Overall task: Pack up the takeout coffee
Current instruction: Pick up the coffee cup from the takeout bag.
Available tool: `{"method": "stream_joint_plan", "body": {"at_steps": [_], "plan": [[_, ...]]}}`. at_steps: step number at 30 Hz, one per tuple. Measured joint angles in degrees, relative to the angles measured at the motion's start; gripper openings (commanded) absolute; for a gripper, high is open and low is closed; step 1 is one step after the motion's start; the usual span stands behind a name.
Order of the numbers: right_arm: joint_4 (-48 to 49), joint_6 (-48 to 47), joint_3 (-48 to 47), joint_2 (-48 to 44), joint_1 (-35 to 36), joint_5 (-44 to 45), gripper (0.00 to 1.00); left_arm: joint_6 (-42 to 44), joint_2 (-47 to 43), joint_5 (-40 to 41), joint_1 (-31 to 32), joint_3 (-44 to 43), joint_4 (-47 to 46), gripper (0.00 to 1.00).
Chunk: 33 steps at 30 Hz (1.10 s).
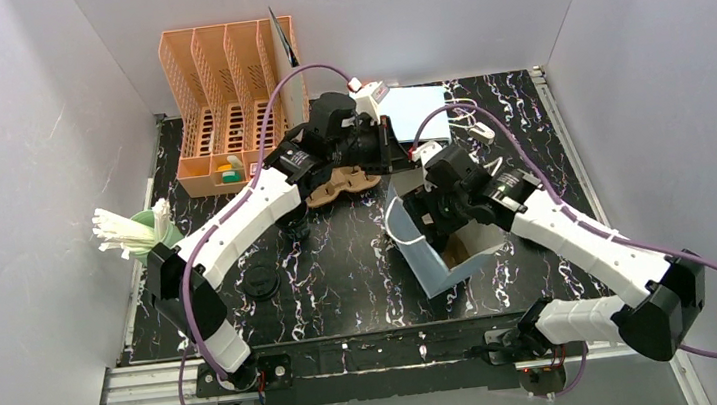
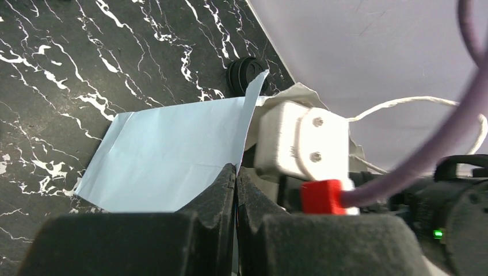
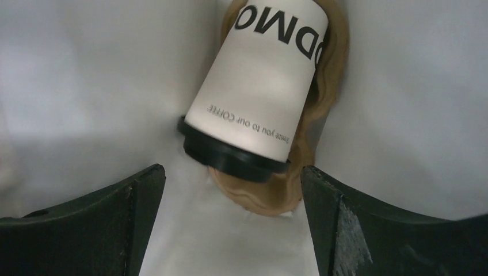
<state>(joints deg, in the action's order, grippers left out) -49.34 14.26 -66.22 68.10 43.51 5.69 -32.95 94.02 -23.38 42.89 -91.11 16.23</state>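
Observation:
Inside the light-blue paper bag (image 3: 86,86) a white takeout coffee cup (image 3: 259,86) with a black lid (image 3: 233,156) lies tilted on a brown pulp carrier (image 3: 322,115). My right gripper (image 3: 231,184) is inside the bag, open, its fingers either side of the lid and apart from it. From above, the bag (image 1: 430,255) stands open at the table's middle with the right gripper (image 1: 428,213) reaching into its mouth. My left gripper (image 2: 236,172) is shut on the bag's upper edge (image 2: 248,115) and shows from above (image 1: 388,154) at the bag's far rim. Black lids lie at the front left.
A second brown carrier (image 1: 338,187) lies under the left arm. A flat light-blue bag (image 1: 417,111) with white handles lies at the back. An orange rack (image 1: 224,106) stands at the back left, a green cup of white sticks (image 1: 136,231) at the left edge.

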Motion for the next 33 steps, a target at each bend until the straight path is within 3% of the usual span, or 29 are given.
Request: {"method": "stream_joint_plan", "body": {"at_steps": [12,22,29,33], "plan": [[9.81,4.98,3.32,6.51,-0.02,3.13,0.98,-0.79,-0.04,2.51,-0.92,2.99,-2.56,0.0],[10.73,10.38,3.37,11.85,-0.04,4.28,0.98,-1.03,0.44,6.43,-1.79,3.65,-1.22,0.0],[11.89,10.69,3.45,13.79,-0.26,5.14,0.75,0.5,0.57,6.23,-1.49,2.97,-0.22,0.0],[10.91,9.57,3.15,13.27,-0.26,5.18,0.68,1.73,0.94,5.7,-1.51,1.99,0.83,0.0]]}}
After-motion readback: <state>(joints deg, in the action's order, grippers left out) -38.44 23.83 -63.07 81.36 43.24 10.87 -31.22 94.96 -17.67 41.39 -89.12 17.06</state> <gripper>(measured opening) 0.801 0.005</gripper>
